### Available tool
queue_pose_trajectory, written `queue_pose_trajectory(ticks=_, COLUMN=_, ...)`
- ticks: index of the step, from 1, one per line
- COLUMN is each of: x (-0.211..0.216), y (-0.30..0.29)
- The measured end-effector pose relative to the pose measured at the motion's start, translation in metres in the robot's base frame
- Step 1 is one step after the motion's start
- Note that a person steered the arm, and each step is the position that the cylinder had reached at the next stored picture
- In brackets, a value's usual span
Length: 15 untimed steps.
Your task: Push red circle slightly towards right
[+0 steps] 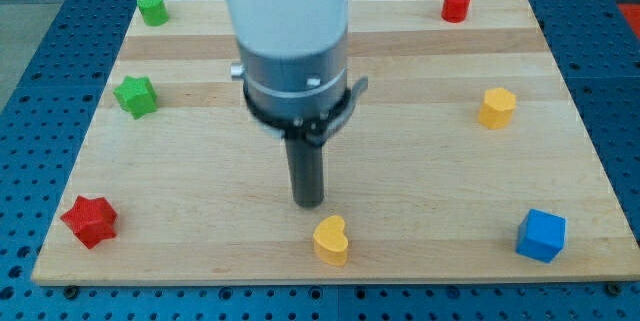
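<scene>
The red circle [456, 4] is a short red cylinder at the view's top right, near the board's top edge. My tip [309, 202] sits on the board at lower centre, far to the left of and below the red circle. The tip is just above the yellow heart [331, 240], with a small gap between them. The arm's white and grey body [290, 41] hides the board's upper middle.
A green cylinder [152, 8] is at top left, a green star [135, 95] on the left, a red star [89, 221] at bottom left. A yellow hexagon [496, 107] is on the right, a blue cube [541, 235] at bottom right. The wooden board [420, 161] lies on a blue perforated table.
</scene>
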<state>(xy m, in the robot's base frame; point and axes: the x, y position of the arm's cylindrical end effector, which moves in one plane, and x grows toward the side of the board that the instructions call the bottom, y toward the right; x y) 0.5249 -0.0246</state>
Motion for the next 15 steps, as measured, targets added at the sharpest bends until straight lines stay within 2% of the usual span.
queue_pose_trajectory(ticks=1, x=-0.042, y=0.025)
queue_pose_trajectory(ticks=3, x=-0.105, y=0.129)
queue_pose_trajectory(ticks=4, x=-0.145, y=0.134)
queue_pose_trajectory(ticks=6, x=-0.182, y=0.009)
queue_pose_trajectory(ticks=7, x=-0.222, y=-0.037)
queue_pose_trajectory(ticks=8, x=-0.253, y=-0.046)
queue_pose_trajectory(ticks=10, x=-0.262, y=-0.015)
queue_pose_trajectory(ticks=12, x=-0.291, y=-0.008)
queue_pose_trajectory(ticks=13, x=-0.278, y=-0.008)
queue_pose_trajectory(ticks=14, x=-0.23, y=0.024)
queue_pose_trajectory(ticks=15, x=-0.216, y=0.121)
